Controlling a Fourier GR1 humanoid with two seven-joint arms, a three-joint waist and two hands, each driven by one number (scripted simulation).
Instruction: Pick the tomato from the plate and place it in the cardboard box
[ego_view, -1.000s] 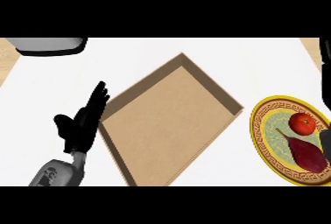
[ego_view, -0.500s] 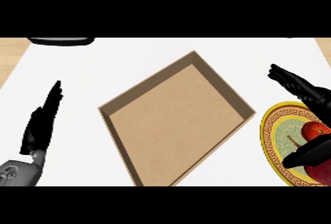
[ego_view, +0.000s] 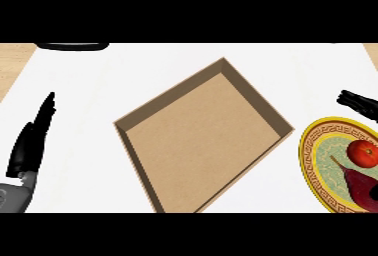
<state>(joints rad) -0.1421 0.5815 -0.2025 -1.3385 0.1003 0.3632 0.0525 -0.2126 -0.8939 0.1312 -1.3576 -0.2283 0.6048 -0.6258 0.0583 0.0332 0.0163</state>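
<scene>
Plate (ego_view: 308, 152) — right part off-frame

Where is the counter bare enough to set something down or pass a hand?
Bare counter lies between the left hand and the box, and again above the box's upper right wall, toward the right hand. The box floor is bare too. It is crowded at the plate, with the tomato and a dark red vegetable.

One cardboard box (ego_view: 203, 145) sits mid-counter. One plate (ego_view: 306, 160) lies at the counter's right edge, holding one tomato (ego_view: 363, 153) and one dark red vegetable (ego_view: 363, 187). Two hands show: left hand (ego_view: 29, 142) near the left edge, right hand (ego_view: 359, 103) at the right edge. One dark object (ego_view: 72, 46) lies at the far edge.
</scene>
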